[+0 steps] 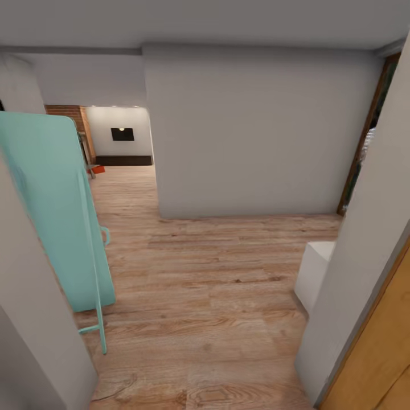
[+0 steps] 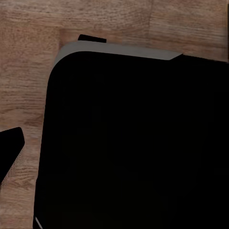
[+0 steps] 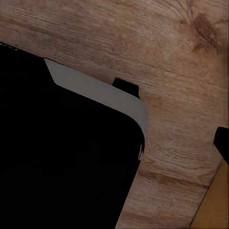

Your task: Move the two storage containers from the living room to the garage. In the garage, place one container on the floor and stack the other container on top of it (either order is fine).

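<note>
At the left of the head view a pale teal panel [image 1: 54, 210] on thin legs stands beyond the near wall, probably parked out of the walkway. Just right of its top, far down the corridor in the upper left of the frame, a small orange-red shape [image 1: 98, 169] sits on the wood floor [image 1: 210, 296] below a brick wall [image 1: 71, 117]; it may be one of the storage containers, though it is too small to be sure. A grey wall [image 1: 256, 131] fills the centre, a white box [image 1: 316, 273] stands low at the right, and a wooden door [image 1: 376, 359] edges the lower right corner.

Both wrist views look down on the robot's black base [image 2: 138, 143] over floorboards, so the arms seem tucked for driving. Neither gripper's fingers can be read as apart or together, and the container lies well away from both.
</note>
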Robot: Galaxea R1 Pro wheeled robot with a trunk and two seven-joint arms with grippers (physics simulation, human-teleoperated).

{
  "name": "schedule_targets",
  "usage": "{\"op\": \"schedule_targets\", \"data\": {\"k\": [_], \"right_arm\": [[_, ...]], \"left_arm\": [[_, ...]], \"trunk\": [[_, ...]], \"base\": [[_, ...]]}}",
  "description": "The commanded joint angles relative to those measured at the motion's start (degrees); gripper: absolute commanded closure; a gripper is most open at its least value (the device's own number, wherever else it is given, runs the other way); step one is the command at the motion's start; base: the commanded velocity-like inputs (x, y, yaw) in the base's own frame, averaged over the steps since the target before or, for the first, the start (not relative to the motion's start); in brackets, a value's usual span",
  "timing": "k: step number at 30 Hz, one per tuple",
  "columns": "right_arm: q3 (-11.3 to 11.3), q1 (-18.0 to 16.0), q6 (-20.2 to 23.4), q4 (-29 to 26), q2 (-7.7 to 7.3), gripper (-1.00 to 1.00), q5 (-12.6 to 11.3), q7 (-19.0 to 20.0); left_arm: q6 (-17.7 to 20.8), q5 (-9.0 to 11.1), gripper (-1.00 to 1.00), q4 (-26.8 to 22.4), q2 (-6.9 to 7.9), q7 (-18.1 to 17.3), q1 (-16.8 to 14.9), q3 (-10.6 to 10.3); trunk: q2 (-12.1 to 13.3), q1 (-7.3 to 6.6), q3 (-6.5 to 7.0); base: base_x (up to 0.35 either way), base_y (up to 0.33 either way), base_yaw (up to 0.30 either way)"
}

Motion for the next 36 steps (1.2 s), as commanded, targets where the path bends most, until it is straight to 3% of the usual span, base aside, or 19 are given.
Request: {"op": "schedule_targets", "data": {"k": [1,36], "right_arm": [[0.48,-0.06,-0.33,0.17,0.03,-1.0,-0.6,0.03],[0.49,-0.06,-0.33,0.17,0.03,-1.0,-0.6,0.05]], "left_arm": [[-0.11,0.41,-1.0,0.0,-0.01,-0.1,-0.01,0.06],[-0.1,0.41,-1.0,-0.02,-0.01,-0.1,-0.01,0.04]], "trunk": [[-0.02,0.03,-0.05],[-0.02,0.03,-0.05]], "base": [[0.321,0.0,0.0],[0.321,0.0,0.0]]}}
